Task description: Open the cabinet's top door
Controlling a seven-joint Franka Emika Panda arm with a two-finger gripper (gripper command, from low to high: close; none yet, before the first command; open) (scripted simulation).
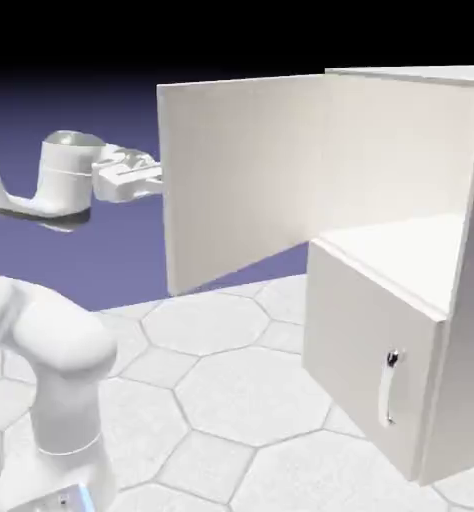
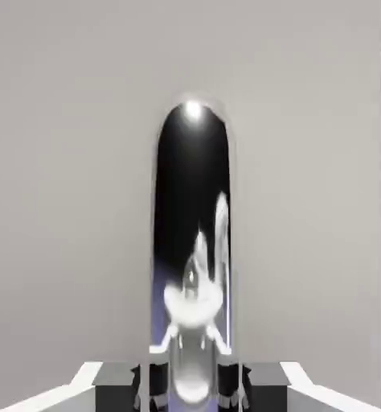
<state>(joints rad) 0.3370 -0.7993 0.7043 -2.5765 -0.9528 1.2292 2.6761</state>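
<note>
Operator: Top door (image 1: 243, 175), the larger flat off-white panel of the tall boxy off-white cabinet (image 1: 461, 300), stands swung wide open on my exterior view, its free edge pointing towards the arm, and the upper compartment's pale shelf shows.

Colleague: And the gripper?

Operator: The white two-finger gripper (image 1: 151, 182) sits level at the door's free edge, on the face turned away from this camera. On my hand view the jaws are closed tight on the long curved silver bar handle (image 2: 192, 241), which rises between the two grey finger tips (image 2: 149, 385) against the door's flat front.

Colleague: The lower door?

Operator: The shorter off-white door (image 1: 366, 350) is shut, its small silver handle (image 1: 389, 388) upright. The cabinet stands on the pale hexagon-patterned floor (image 1: 221, 390).
</note>
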